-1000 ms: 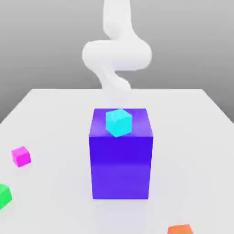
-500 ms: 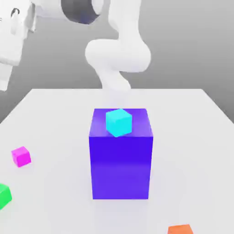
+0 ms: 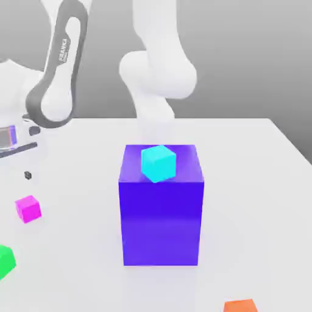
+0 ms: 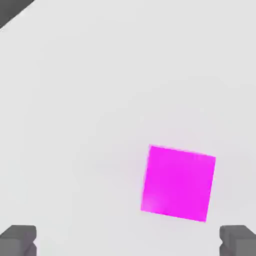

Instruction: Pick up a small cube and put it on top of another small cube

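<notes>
Ext. view, clock dirs. taken from the big blue-violet block (image 3: 161, 222): Panda arm's lower links (image 3: 159, 73) stand behind it at 12 o'clock, running up out of frame. The dark-edged "FRANKA" link (image 3: 64, 61) comes back in at abt. 10-11 o'clock, slanting down twd. 7 o'clock to a rounded wrist joint (image 3: 56, 106). Hand (image 3: 12, 140) is low beyond that, approx. 10 o'clock, partly cut off by the ext. view's left edge, w/ a small dark fingertip (image 3: 28, 175) showing under it, a bit above the magenta-pink small cube in that view.

Fingers (image 4: 18, 241) wide open, nothing gripped; in hand view the pink cube sits off the line btwn. them, nearer one finger than the other, its top face turned slightly vs. that line & apart from both.

Magenta-pink small cube (image 3: 28, 209) is on the white surface (image 3: 256, 201), 9 o'clock of the block, well apart from it. Green small cube (image 3: 5, 262) also on the surface, 8 o'clock, cut by frame edge. Cyan small cube (image 3: 158, 163) rests atop the block; orange cube (image 3: 240, 306) at 5 o'clock, partly out of frame
</notes>
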Robot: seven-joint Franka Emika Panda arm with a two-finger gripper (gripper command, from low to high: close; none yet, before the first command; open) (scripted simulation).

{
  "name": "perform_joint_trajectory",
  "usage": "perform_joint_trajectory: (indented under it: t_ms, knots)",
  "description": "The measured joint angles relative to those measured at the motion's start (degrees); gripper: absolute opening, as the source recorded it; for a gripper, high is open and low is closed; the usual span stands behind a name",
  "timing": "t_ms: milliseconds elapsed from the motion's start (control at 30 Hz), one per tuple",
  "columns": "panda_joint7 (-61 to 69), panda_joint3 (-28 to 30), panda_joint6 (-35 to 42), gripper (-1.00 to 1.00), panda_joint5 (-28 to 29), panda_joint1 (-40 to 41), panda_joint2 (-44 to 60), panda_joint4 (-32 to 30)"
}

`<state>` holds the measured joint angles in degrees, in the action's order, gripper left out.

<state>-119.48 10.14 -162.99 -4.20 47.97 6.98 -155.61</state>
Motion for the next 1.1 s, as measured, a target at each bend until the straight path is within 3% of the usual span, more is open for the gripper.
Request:
perform_joint_trajectory:
  t_ms: [167, 200, 433, 633, 1000, 1100]
  knots:
    - [3.2, -5.0, -8.0, 0.00, -5.5, 4.1, 10.2, 1.7]
    - [3.5, -5.8, -9.2, -1.00, -5.9, 4.8, 11.7, 2.0]
    - [3.5, -5.9, -9.4, -1.00, -5.9, 5.0, 11.8, 2.0]
    - [-1.1, -2.5, -0.5, -1.00, 0.3, 3.0, 0.7, -0.2]
    - [21.7, -12.9, 15.4, -1.00, 5.2, -2.3, 5.1, 20.1]
    - [23.2, -13.4, 12.3, -1.00, 6.1, -2.9, 10.1, 22.0]
